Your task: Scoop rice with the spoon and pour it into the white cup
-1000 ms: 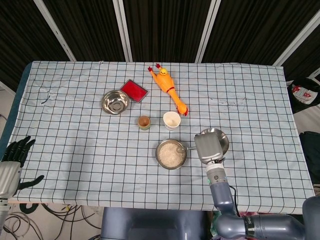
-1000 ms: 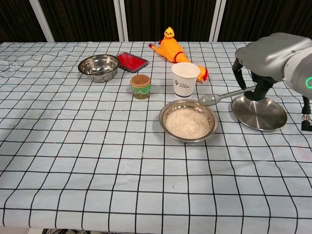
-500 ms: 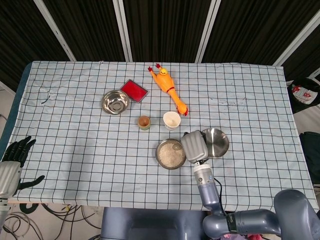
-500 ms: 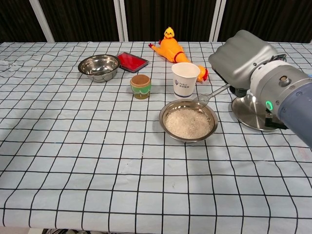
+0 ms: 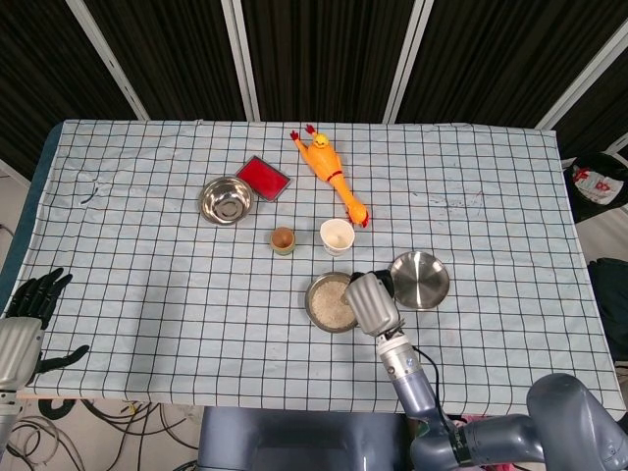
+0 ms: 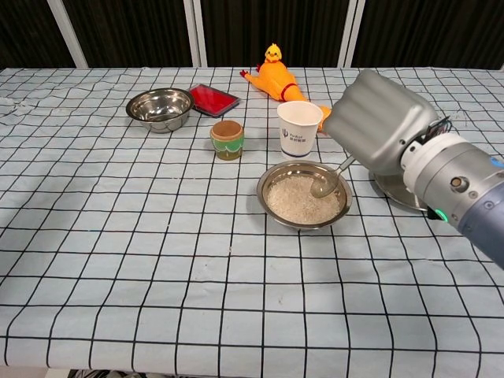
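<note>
A steel bowl of rice [image 6: 303, 194] [image 5: 329, 304] sits mid-table. Just behind it stands the white cup [image 6: 300, 127] [image 5: 337, 236]. My right hand [image 6: 379, 131] [image 5: 367, 298] hovers over the bowl's right side and holds a metal spoon [image 6: 326, 183], tilted down with its tip in the rice at the right of the bowl. The hand's back hides the fingers around the handle. At the lower left edge of the head view, off the table, my left hand [image 5: 29, 312] hangs with fingers apart and nothing in it.
A steel lid or plate [image 5: 421, 280] [image 6: 394, 193] lies right of the rice bowl, partly behind my hand. Further back are a small brown cup [image 6: 227, 139], an empty steel bowl [image 6: 160, 106], a red box [image 6: 214, 98] and a yellow rubber chicken [image 6: 282, 80].
My right hand has swung left from over the steel plate to over the rice bowl, and the spoon has tipped down from above the rim into the rice.
</note>
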You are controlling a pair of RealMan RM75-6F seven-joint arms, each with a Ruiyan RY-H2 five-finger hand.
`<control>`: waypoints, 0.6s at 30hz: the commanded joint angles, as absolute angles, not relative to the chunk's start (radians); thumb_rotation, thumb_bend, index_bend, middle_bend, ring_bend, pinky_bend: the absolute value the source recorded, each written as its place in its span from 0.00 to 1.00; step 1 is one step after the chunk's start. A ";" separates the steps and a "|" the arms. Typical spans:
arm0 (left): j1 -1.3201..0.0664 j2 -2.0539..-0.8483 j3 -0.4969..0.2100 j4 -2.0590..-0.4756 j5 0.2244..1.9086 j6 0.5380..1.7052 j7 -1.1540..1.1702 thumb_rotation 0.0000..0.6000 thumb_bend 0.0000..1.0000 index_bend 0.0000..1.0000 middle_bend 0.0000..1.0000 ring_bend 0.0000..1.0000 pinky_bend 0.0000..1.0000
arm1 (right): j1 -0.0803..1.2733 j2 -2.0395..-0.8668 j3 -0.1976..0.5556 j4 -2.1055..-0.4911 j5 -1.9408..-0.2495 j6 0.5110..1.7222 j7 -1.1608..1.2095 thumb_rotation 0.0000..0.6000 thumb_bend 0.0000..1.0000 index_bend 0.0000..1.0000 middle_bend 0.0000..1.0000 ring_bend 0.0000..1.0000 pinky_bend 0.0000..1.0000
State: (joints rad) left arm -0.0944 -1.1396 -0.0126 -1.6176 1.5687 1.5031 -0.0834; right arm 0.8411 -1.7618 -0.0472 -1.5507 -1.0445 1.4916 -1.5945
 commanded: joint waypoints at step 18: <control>-0.095 -1.133 -0.013 -1.622 1.567 1.503 -0.097 1.00 0.02 0.00 0.00 0.00 0.00 | 0.792 -1.835 -0.059 -1.442 -1.114 1.438 -1.660 1.00 0.44 0.63 1.00 1.00 1.00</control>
